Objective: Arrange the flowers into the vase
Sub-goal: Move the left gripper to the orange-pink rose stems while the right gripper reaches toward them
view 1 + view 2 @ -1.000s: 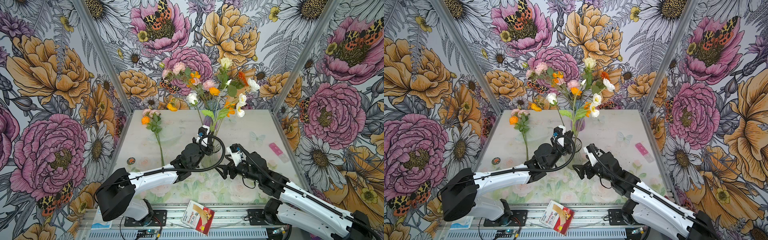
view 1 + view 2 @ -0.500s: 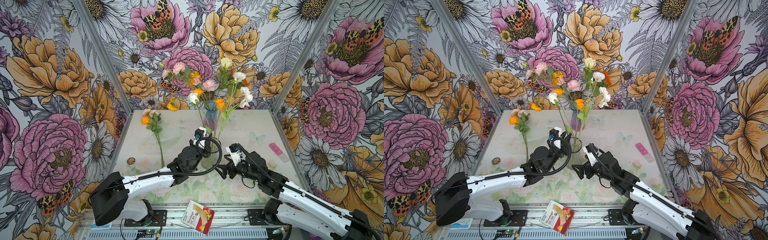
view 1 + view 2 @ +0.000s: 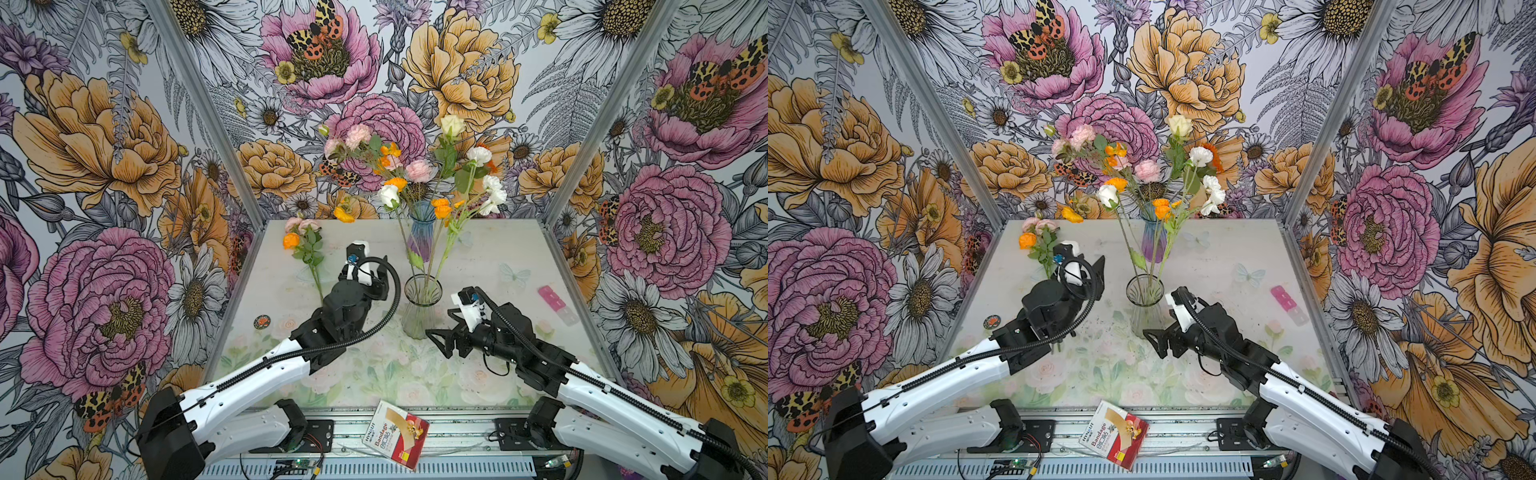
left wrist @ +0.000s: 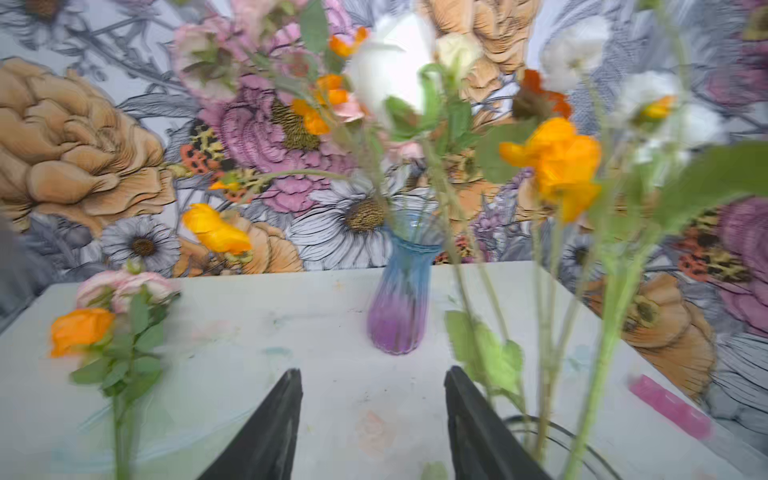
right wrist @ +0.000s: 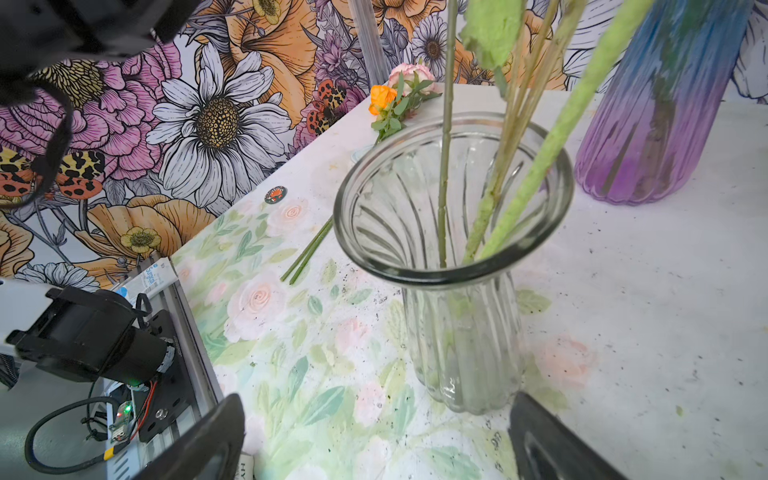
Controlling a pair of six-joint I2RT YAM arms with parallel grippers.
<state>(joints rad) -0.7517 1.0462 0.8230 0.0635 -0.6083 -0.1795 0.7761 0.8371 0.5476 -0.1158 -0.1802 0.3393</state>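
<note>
At the middle of the table [image 3: 498,249], several long flower stems [image 5: 444,166] are now seen standing in the clear glass vase [image 3: 422,305], leaning on its rim. A second ago they were carried low over its mouth in the left gripper [image 4: 372,372]. That gripper has since been drawn back to the left of the vase. Its jaws are parted about halfway and nothing is seen between them, only bare tabletop, so the stems are judged to have been let go and this batch delivered. The white and orange blooms are spread above the vase, in front of the blue-and-purple vase [image 3: 420,232] farther back, in which more flowers are already held. The right gripper [image 5: 376,398] is kept low on the near right of the clear vase with its jaws spread as wide as they go. The vase foot is framed between them but is not seen to be touched. Nothing is gripped by either arm. Two loose flowers [image 3: 307,249], pink and orange, are left lying at the far left of the table, so the arranging is judged unfinished, and those are probably to be fetched next.
</note>
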